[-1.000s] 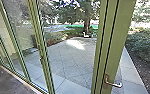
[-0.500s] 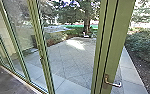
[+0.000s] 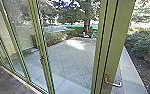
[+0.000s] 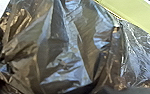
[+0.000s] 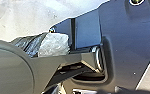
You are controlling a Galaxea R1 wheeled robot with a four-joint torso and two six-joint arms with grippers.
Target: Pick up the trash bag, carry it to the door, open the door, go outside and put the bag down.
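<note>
Filling the space close in front of the left end effector, the black trash bag (image 4: 63, 50) lay in loose, shiny folds, with a green frame (image 4: 133, 12) behind it. Whether that end effector was clenched on the plastic or released could not be told; the closeness alone suggested that the left arm had charge of the bag. The state of the right end effector could not be told either. Near it were smooth dark parts of the robot's own body (image 5: 128, 37).

The relation that mattered was between handle and arms. The door handle (image 3: 113, 83) sat low on the wide green upright (image 3: 116, 45), forward and on the right end effector's side of the robot, its lever pointing away from the left end effector's side. The right arm was therefore judged the nearer for any work at the handle, with the bag over on the left. The bag's long axis could not be made out among the folds.

Ahead of both end effectors, beyond the glass panels, spread the paved yard (image 3: 68, 60), with the planting bed (image 3: 146, 60) farther toward the right one's side. Whether the door was shut was unclear; setting the bag down outside remained to be done.
</note>
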